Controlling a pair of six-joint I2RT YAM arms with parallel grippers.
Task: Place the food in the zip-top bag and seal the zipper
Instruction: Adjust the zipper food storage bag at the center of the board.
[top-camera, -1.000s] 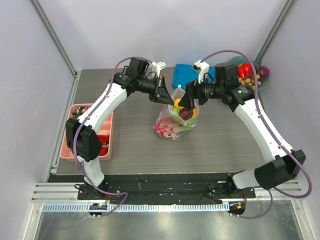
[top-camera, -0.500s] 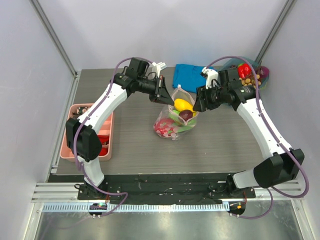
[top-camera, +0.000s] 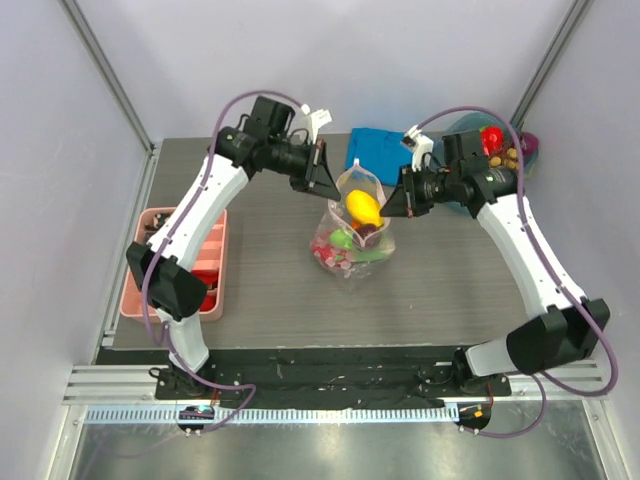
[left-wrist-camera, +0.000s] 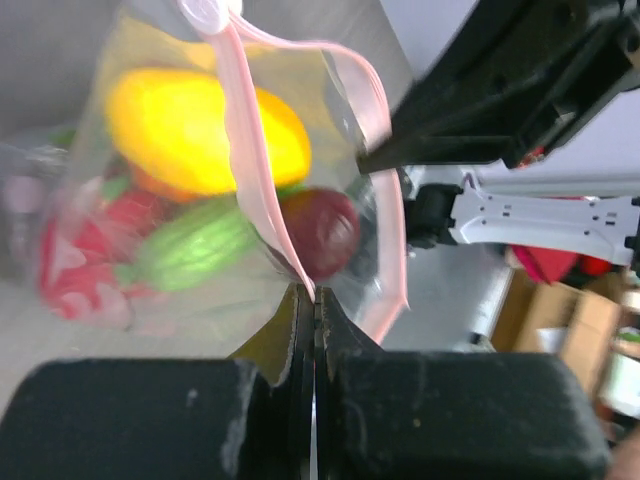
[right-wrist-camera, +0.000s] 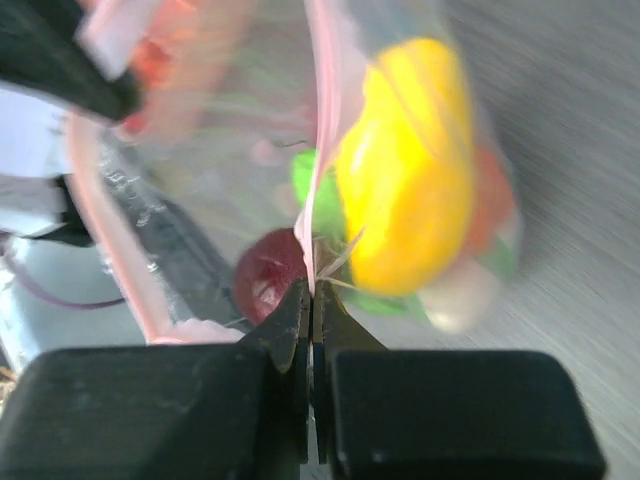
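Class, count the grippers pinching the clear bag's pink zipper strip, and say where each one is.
2. The left gripper pinches the zipper at the zip-top bag's left end; the right gripper pinches it at the right end. Neither is hidden.

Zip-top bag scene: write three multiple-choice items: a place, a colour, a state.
1. The pink tray sits A) beside the left arm B) on the floor C) on a shelf.
2. The biggest fruit in the zip-top bag is A) blue B) yellow C) black.
3. The left claw is A) wide open B) shut on the zipper C) out of view.
A, the top view shows it there; B, yellow shows through the plastic; B, its fingers pinch the pink strip.
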